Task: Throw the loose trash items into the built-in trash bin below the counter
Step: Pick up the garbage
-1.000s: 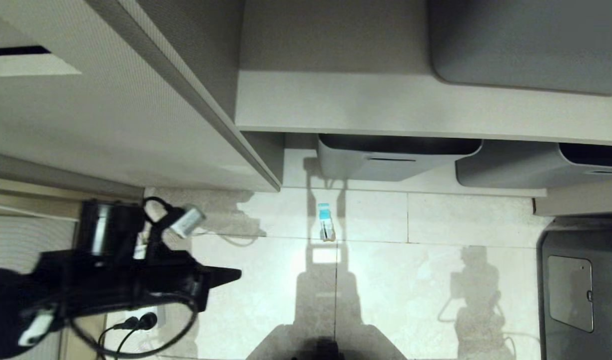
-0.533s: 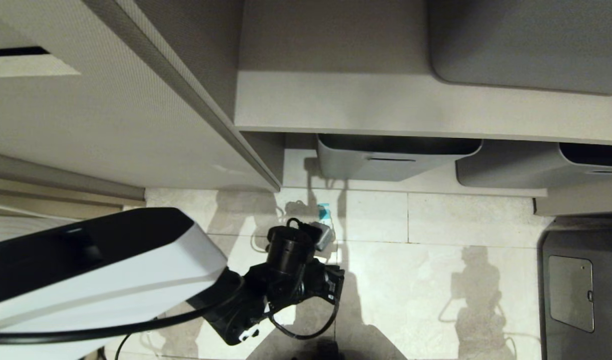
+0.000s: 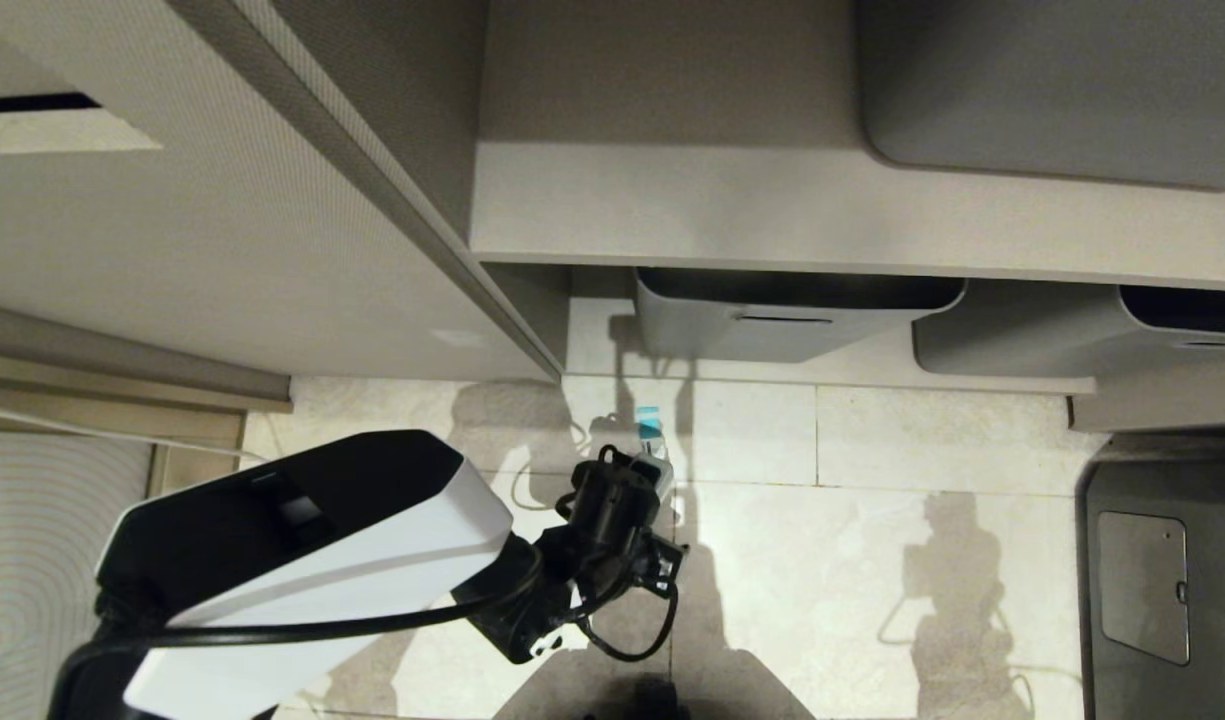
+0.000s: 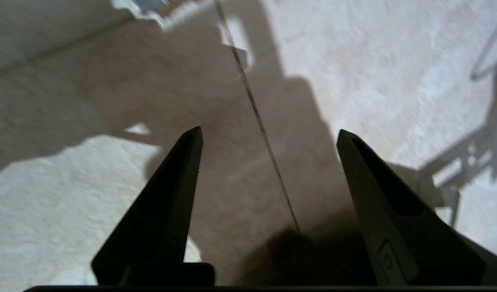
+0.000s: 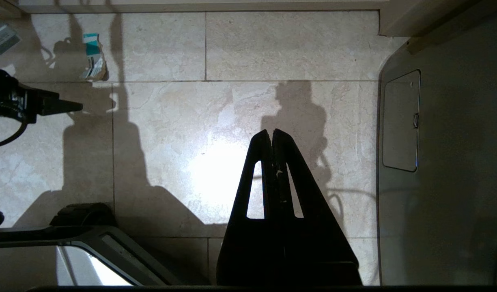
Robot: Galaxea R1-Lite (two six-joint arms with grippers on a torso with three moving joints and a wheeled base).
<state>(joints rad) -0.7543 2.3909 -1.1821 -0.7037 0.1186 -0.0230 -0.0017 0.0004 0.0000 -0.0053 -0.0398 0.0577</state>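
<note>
The left tool (image 4: 268, 134) hangs low over the floor (image 3: 872, 450), fingers spread wide and empty, pointing down just near of the teal-and-white wrapper (image 3: 649, 425). That wrapper lies on the floor in front of a grey tub (image 3: 772, 320). To pick it up well, I judge the tool should slide farther, straddle the strip across its narrow width and press low: thin, crinkled film sits nearly flat on smooth, glossy stone tile. The right tool (image 5: 272, 136) is parked at right, pinched together, holding nothing.

left pincer (image 4: 268, 134) | swung over floor toward wrapper (image 3: 649, 422) | jaws parted
</note>
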